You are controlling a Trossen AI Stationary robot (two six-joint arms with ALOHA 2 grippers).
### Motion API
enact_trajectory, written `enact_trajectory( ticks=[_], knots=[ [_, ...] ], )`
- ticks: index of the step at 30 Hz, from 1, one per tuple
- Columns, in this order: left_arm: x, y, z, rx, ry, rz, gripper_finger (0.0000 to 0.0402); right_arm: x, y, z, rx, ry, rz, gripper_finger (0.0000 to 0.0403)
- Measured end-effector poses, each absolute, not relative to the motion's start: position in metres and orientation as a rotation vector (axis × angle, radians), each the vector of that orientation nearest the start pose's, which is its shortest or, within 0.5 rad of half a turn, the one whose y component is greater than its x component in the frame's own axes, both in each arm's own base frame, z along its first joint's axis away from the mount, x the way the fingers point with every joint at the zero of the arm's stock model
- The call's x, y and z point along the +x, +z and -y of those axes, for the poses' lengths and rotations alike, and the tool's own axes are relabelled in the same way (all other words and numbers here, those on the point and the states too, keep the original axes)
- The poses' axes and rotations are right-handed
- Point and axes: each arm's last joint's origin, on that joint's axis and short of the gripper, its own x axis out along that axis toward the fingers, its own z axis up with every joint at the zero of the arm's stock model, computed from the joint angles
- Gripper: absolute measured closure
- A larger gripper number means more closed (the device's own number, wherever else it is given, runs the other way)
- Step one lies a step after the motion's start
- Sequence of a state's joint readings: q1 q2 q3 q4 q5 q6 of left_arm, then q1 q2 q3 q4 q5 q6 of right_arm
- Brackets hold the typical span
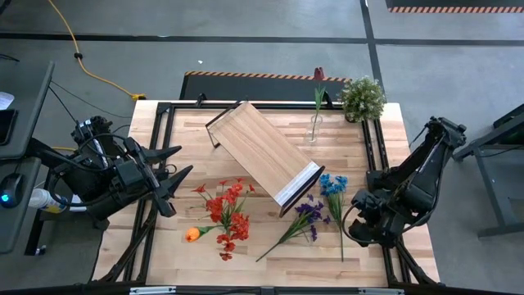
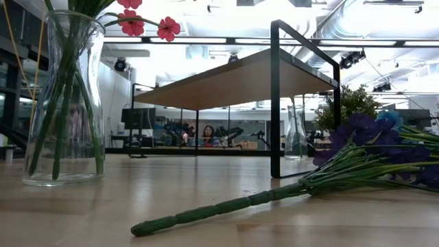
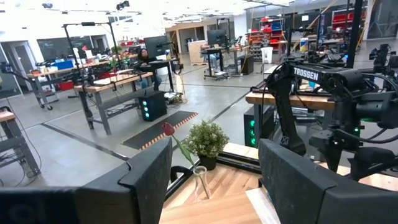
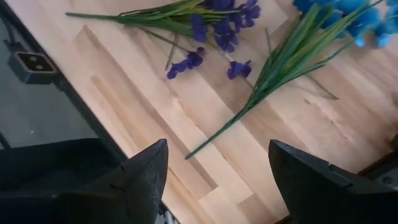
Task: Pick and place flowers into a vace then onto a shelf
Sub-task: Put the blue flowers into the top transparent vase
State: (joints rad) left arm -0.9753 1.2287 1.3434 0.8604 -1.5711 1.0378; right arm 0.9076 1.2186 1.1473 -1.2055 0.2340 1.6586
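Note:
The shelf (image 1: 262, 154) stands slantwise mid-table on its dark frame, also seen in the low view (image 2: 240, 81). Red flowers (image 1: 228, 209) stand with their stems in a clear vase (image 2: 56, 103). An orange flower (image 1: 192, 233) leans out of the same vase; a purple bunch (image 1: 301, 217) and a blue bunch (image 1: 334, 188) lie flat on the table. A dark maroon flower (image 1: 318, 75) stands in a second slim vase (image 1: 314, 127) at the far side. My left gripper (image 1: 178, 176) is open, left of the red flowers. My right gripper (image 1: 354, 217) is open, hovering right of the purple (image 4: 217, 25) and blue stems (image 4: 292, 56).
A bushy pale-green potted plant (image 1: 362, 98) sits at the table's far right corner, beside the slim vase (image 3: 200, 180). Dark frame rails (image 1: 160, 147) run along the table's sides. The purple bunch's stalk (image 2: 226, 206) lies toward the near edge. A person shows in the room beyond.

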Motion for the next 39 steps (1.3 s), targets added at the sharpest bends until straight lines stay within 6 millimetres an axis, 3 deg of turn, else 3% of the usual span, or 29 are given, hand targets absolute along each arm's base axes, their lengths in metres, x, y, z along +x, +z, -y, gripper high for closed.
enact_trajectory(
  ticks=[8, 17, 30, 39],
  knots=[
    [0.140, 0.496, 0.154, 0.061, 0.595, -0.019, 0.0129, 0.134, 0.287, -0.149, 0.718, -0.499, -1.186, 0.0136],
    [0.140, 0.496, 0.154, 0.061, 0.595, -0.019, 0.0130, 0.136, 0.246, -0.141, 0.687, -0.573, -1.203, 0.0137],
    [0.140, 0.496, 0.154, 0.061, 0.595, -0.019, 0.0129, 0.139, 0.185, -0.131, 0.813, -0.578, -1.211, 0.0137],
    [0.140, 0.496, 0.154, 0.061, 0.595, -0.019, 0.0130, 0.143, 0.174, -0.126, 0.861, -0.582, -1.187, 0.0137]
  ],
)
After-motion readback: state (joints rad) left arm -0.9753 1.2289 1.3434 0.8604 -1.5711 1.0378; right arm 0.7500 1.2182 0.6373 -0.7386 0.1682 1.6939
